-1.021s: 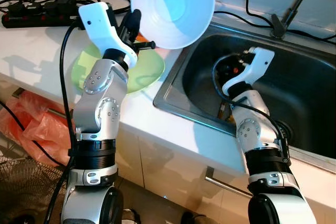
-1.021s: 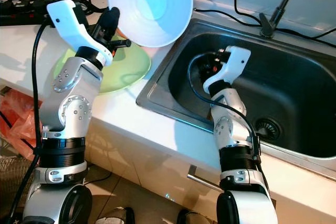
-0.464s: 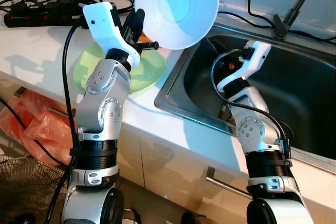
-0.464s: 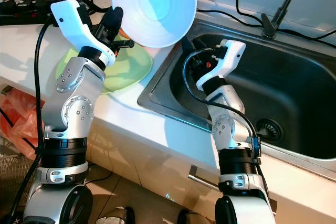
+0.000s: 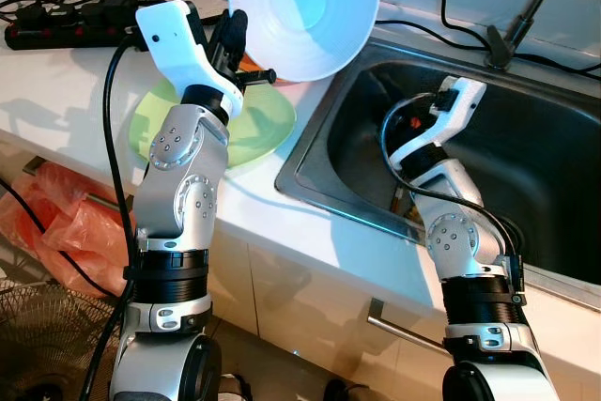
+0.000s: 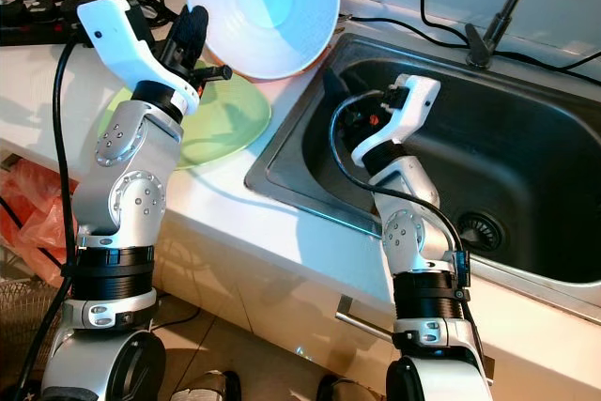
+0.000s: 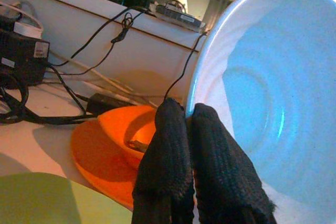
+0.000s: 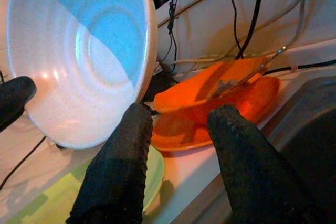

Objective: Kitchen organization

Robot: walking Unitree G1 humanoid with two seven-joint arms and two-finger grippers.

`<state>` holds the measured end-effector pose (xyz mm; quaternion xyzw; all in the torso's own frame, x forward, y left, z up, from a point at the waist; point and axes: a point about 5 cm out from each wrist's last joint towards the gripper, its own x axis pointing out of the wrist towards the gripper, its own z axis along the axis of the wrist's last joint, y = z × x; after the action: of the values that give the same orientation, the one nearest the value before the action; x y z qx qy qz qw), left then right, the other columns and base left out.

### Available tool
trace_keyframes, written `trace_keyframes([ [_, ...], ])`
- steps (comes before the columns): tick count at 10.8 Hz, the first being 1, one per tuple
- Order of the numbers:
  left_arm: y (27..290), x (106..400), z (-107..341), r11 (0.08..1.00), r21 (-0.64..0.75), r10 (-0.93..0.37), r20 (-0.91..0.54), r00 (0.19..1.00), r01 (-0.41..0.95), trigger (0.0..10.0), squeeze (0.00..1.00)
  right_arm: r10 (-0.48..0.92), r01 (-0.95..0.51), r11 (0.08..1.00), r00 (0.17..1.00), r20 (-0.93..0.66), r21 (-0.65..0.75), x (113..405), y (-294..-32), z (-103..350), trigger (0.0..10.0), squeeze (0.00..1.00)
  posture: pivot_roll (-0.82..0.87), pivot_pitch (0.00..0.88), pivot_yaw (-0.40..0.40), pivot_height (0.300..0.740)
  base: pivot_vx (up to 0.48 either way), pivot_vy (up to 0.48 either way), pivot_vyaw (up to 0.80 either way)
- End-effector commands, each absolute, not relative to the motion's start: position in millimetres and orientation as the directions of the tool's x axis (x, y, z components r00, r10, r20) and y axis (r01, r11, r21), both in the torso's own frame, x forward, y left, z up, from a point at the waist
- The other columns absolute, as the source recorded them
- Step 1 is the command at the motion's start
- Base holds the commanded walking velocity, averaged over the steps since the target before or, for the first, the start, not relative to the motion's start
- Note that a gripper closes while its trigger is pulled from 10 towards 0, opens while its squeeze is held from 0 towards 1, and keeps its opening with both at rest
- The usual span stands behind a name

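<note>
White bowl (image 5: 304, 10) tilted, mouth camera-ward

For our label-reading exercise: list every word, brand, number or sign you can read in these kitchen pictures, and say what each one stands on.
None can be read.
Small white label on the black box in the left wrist view: too blurred to read.
White bowl held in the left claw: plain.
Green plate, orange dishes, sink: no markings visible.

no readable text, labels or brands (anywhere)
</note>
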<state>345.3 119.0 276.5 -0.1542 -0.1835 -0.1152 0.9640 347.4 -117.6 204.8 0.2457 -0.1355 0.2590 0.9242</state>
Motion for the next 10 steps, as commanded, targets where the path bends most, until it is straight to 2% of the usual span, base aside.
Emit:
trace_keyframes([
  [1,115,344,283,0.924,-0.237,-0.180,0.421,0.889,0.299,10.0,0.00,0.427,-0.564,0.733,0.817,0.389,0.381,345,-115,207,10.0,0.00,0.05,0.118,-0.031,0.740,0.000,0.000,0.00],
  [10,98,343,273,0.902,-0.196,-0.295,0.372,0.880,0.386,10.0,0.00,0.448,-0.596,0.695,0.797,0.406,0.403,342,-107,213,10.0,0.00,0.05,0.108,-0.030,0.740,0.000,0.000,0.00],
])
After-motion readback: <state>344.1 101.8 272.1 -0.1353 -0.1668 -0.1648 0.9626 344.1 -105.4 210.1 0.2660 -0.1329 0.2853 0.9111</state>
